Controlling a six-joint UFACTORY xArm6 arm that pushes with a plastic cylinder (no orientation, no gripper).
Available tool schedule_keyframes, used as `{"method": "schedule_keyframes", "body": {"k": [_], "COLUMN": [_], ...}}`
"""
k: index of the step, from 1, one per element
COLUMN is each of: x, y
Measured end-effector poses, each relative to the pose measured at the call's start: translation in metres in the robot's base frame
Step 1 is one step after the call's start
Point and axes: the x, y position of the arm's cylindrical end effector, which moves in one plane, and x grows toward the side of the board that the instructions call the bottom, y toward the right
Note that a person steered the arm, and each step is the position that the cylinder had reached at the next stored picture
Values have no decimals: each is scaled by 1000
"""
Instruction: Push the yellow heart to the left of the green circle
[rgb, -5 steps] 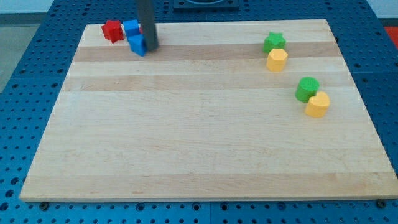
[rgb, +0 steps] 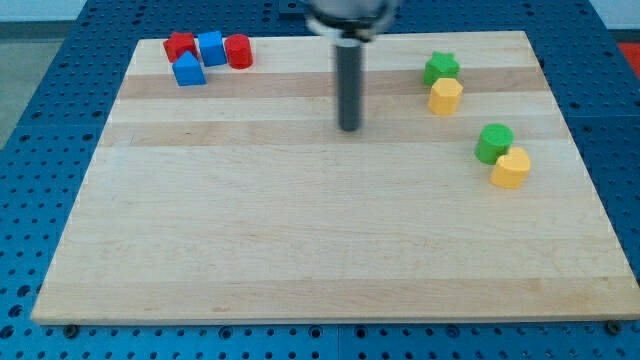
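The yellow heart (rgb: 511, 167) lies at the view's right, touching the green circle (rgb: 494, 143) on its lower right side. My tip (rgb: 350, 128) is on the board in the upper middle, well to the left of both blocks and apart from every block.
A green star (rgb: 441, 68) and a yellow hexagon (rgb: 446, 96) sit together at the upper right. At the upper left are a red block (rgb: 180, 45), a blue cube (rgb: 211, 46), a red cylinder (rgb: 238, 51) and a blue block (rgb: 188, 70). The wooden board (rgb: 300, 250) ends on all sides.
My tip has moved from the upper-left block cluster to the right and down, into the upper middle. The red cylinder is now uncovered and a blue block sits further left.
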Motion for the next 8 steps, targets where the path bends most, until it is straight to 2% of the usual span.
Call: {"method": "schedule_keyframes", "body": {"k": [1,2,3,4,5,6,7,8], "x": [-4,-26,-75,-90,-68,-88,-104,-100], "y": [69,104,122,127,125,103,151,156]}}
